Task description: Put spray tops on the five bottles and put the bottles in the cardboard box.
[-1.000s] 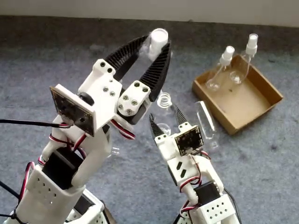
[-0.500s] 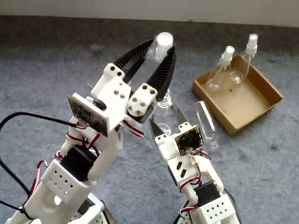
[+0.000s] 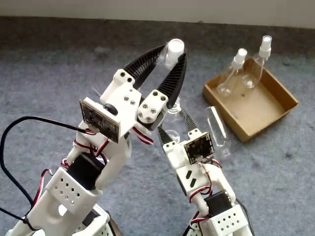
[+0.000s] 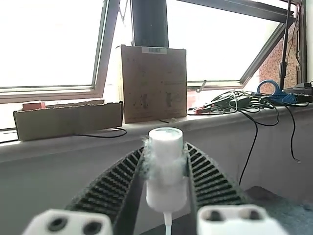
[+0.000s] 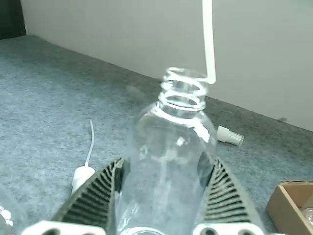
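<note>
Left claw (image 3: 173, 53): raised high over the table (image 3: 59, 88), closed narrow on a white spray top (image 3: 175, 47). In the left wrist view the ribbed fingers (image 4: 210, 178) are pressing both sides of the top's body, and its thin dip tube (image 4: 167, 223) is hanging straight down between them.

Right claw (image 3: 172, 119): held in the air over the table, directly beneath the left claw, gripping an upright clear bottle (image 3: 172, 132). In the right wrist view the fingers (image 5: 98, 196) are hugging the bottle's body on both flanks. The threaded neck (image 5: 183, 93) is standing open and uncapped. The dip tube is coming down from above, with its bent lower end sitting at the neck's rim; I cannot tell whether it is inside.

Cardboard box (image 3: 266, 103): lying to the right of both arms. Two capped bottles are leaning in its far corner, one (image 3: 229, 81) beside the other (image 3: 253, 73).

One more clear bottle (image 3: 216, 127) is lying on its side between the right claw and the box, uncapped.

A loose spray top (image 5: 80, 175) with its tube is lying on the table beside the right claw. A small white cap (image 5: 229, 134) is lying farther off, near the wall.
</note>
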`<state>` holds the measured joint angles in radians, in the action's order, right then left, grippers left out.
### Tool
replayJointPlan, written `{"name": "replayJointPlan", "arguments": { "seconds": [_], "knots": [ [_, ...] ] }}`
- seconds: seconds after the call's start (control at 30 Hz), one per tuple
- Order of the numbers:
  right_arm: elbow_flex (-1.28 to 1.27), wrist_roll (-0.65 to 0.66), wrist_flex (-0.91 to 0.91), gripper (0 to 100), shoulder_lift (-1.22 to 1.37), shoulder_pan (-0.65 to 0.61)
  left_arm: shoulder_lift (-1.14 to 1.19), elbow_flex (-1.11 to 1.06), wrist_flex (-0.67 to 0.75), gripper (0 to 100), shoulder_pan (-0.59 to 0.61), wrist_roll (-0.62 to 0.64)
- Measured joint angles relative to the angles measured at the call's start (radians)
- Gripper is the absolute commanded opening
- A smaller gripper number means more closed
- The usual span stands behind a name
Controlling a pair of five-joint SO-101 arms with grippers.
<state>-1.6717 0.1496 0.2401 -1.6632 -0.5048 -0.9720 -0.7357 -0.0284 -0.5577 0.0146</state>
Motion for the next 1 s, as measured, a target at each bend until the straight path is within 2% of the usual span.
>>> {"name": "replayJointPlan", "arguments": {
  "seconds": [0.27, 0.4, 0.73, 1.0],
  "knots": [
    [0.000, 0.000, 0.000, 7.0, 0.000, 0.000, -0.072, 0.000, -0.002, 3, 0.000, 0.000],
    [0.000, 0.000, 0.000, 7.0, 0.000, 0.000, -0.129, 0.002, -0.051, 3, -0.005, 0.000],
    [0.000, 0.000, 0.000, 7.0, 0.000, 0.000, -0.092, 0.002, -0.068, 3, -0.005, 0.000],
    [0.000, 0.000, 0.000, 7.0, 0.000, 0.000, -0.068, -0.132, -0.068, 3, -0.006, 0.000]
  ]
}}
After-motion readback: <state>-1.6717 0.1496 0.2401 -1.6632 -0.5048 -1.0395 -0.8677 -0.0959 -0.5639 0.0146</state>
